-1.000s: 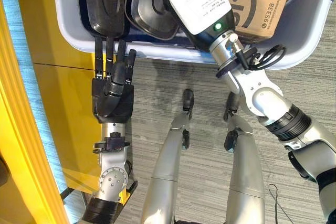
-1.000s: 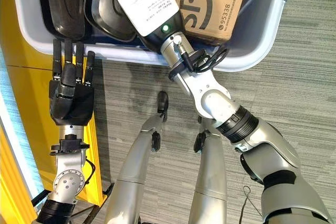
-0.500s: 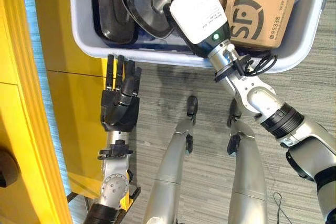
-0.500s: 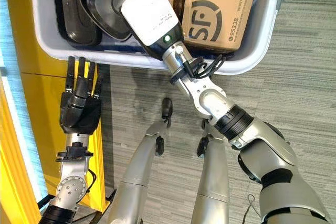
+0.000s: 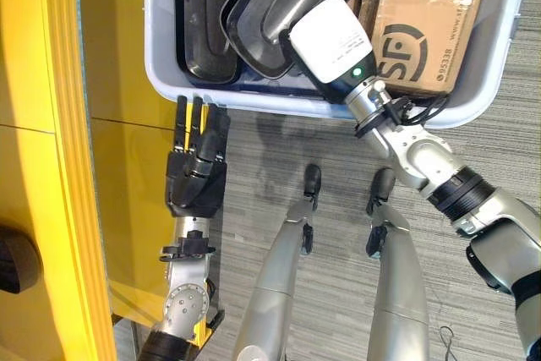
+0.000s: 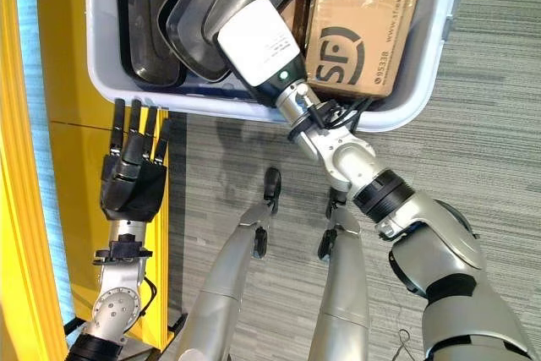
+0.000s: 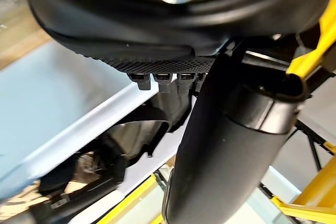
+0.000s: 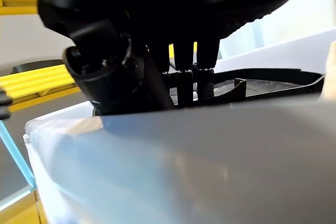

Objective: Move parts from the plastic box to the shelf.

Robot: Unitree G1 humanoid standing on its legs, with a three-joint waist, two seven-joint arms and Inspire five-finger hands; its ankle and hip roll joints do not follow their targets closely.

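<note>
Dark and straight-fingered, the left hand [image 5: 196, 179] hangs open over the yellow shelf's edge beside the grey floor, its fingertips just short of the plastic box [image 5: 165, 82] rim. Farther on, the right hand [image 8: 142, 51] reaches down inside the box; its fingers go behind a black part's edge, so its grip cannot be told. Black moulded parts [image 5: 287, 6] lie stacked and tilted in the box, with a cardboard carton [image 5: 427, 23] beside them at the robot's right
</note>
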